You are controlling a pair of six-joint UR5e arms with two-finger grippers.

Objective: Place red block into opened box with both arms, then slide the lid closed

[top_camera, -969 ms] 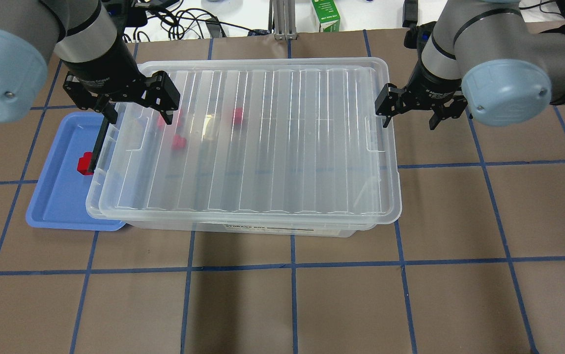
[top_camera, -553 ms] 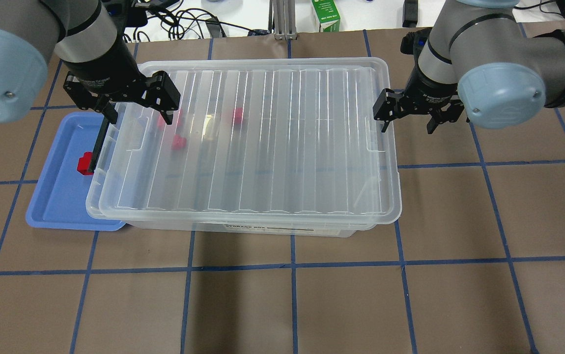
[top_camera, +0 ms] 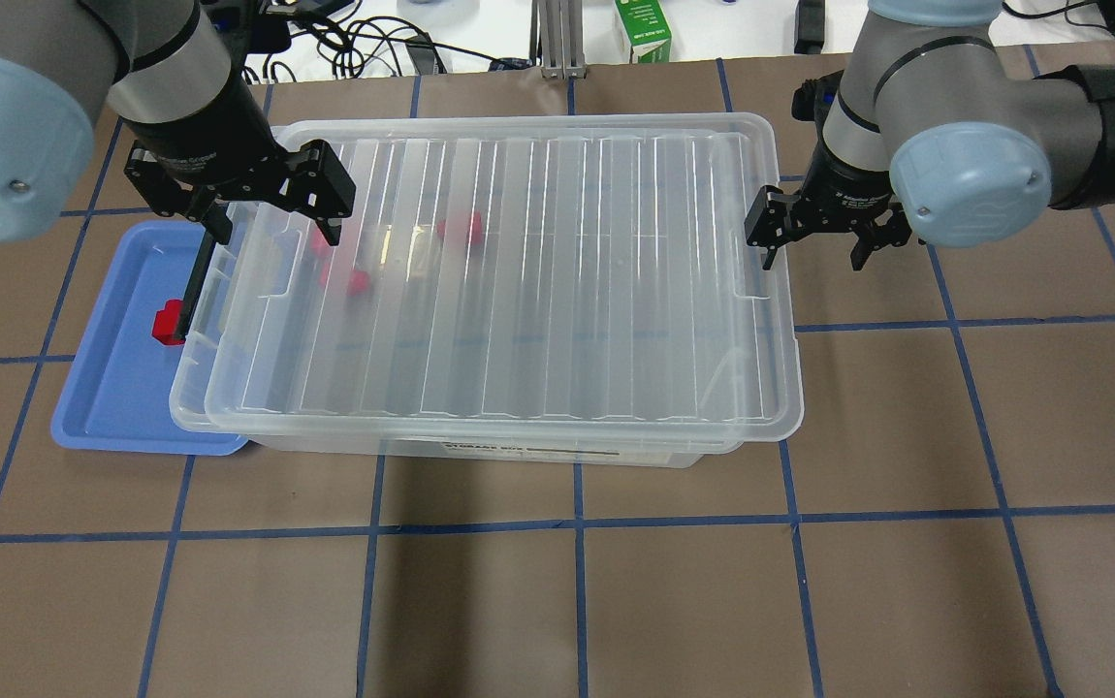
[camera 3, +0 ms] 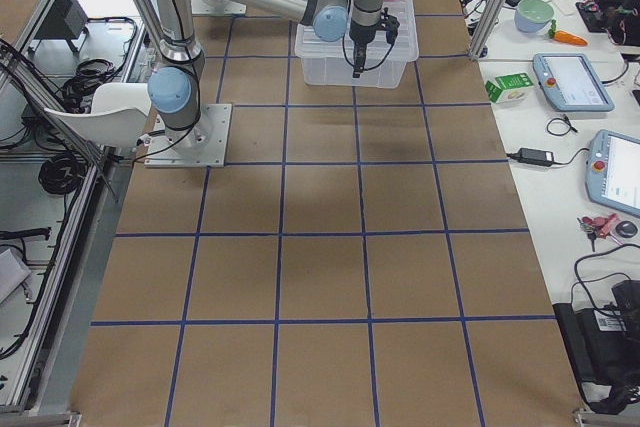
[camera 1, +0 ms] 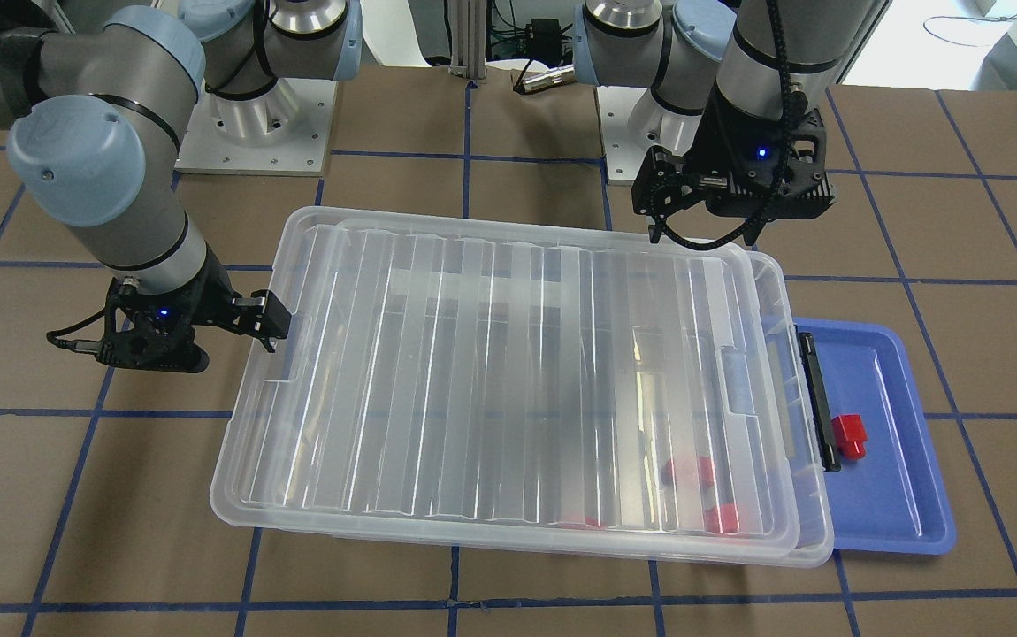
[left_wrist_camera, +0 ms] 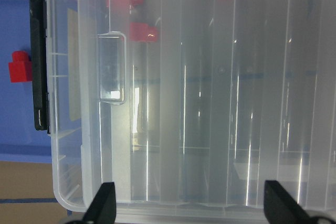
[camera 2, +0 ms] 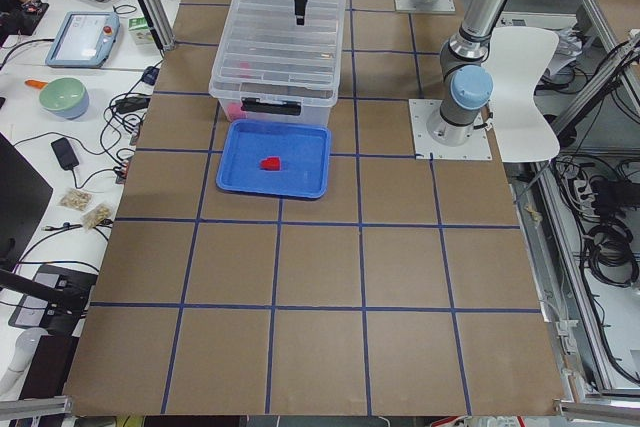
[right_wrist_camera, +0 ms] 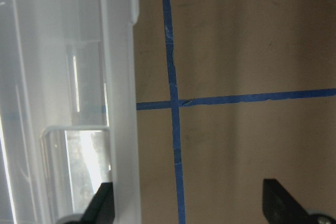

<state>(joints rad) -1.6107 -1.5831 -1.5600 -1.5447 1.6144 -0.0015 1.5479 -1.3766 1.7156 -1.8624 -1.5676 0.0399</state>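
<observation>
Red block (camera 1: pixel 848 438): in blue tray (camera 1: pixel 902 509), outside box (top_camera: pixel 187 386); not yet placed.
Lid (camera 1: pixel 491 372): has slid slightly toward right gripper (top_camera: pixel 812 250), likely opening.
Right gripper: spread, one finger at the lid rim, gripping nothing.
Left gripper (top_camera: pixel 276 218): spread, empty, over the box's bar end.

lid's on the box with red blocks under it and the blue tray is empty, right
The tray is not empty: the overhead view shows one red block lying on it. The lid is on the box with other red blocks under it.
</observation>
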